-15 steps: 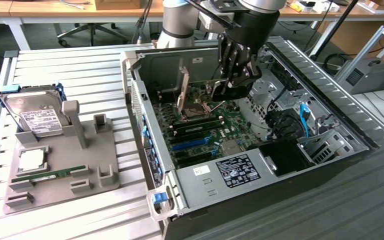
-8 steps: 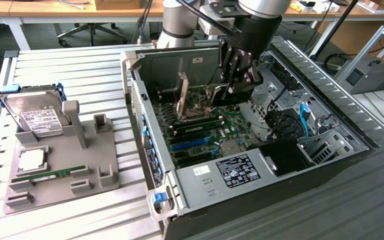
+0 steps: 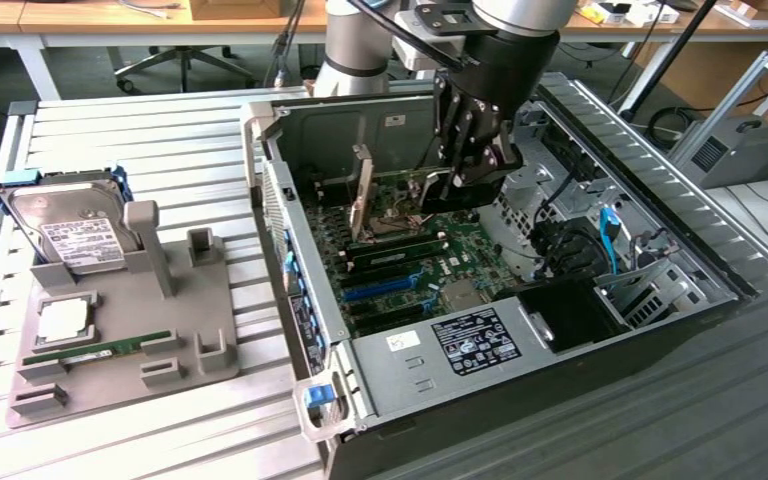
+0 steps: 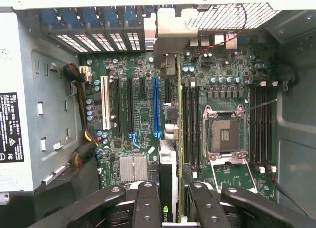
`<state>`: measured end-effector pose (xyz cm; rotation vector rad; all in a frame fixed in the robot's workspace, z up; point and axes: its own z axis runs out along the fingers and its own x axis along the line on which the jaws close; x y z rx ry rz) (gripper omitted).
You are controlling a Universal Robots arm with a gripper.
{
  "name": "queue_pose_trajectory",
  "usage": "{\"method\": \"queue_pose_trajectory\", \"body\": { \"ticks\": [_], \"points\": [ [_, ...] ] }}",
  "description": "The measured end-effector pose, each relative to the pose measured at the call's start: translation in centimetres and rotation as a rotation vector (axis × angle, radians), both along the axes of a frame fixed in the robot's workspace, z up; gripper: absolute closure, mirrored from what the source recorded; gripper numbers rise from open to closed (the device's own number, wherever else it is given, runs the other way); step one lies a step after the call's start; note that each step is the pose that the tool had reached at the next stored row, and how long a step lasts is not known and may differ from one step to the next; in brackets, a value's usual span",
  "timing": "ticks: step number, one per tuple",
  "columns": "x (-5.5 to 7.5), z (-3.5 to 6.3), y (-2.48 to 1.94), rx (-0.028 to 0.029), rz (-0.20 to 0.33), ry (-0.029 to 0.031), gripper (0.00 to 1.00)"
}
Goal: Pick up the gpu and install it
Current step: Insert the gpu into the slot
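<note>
Walls of the open computer case (image 3: 357,375) rise on all sides of the gripper (image 3: 475,170), which reaches down inside with the rear wall close behind it and the motherboard (image 4: 143,114) below; its fingers (image 4: 148,203) are pressed onto the two faces of the gpu (image 3: 363,190), pinching it edge-up; the card stands upright over the board, just beside the long blue slot (image 4: 156,107), with its pale bracket at the case's rear wall; whether its lower edge touches the board cannot be told; the empty CPU socket (image 4: 224,134) lies on the card's other side, with long black memory slots on both sides of it; the labelled power supply (image 3: 484,340) fills the case's near end; well apart, on the slatted table (image 3: 131,120) at the exterior view's left, a grey fixture (image 3: 117,330) holds a hard drive (image 3: 71,230) propped at a tilt and a green memory stick (image 3: 97,350) lying flat.
</note>
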<state>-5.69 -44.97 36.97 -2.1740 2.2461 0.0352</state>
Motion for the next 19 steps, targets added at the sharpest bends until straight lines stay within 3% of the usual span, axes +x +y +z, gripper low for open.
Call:
{"method": "queue_pose_trajectory", "body": {
  "ticks": [11, 19],
  "points": [
    [-0.2, -0.89, 0.00, 0.0003, 0.000, 0.0000, 0.73],
    [-0.5, -2.16, 0.00, 0.0006, 0.000, 0.0000, 0.73]
  ]
}}
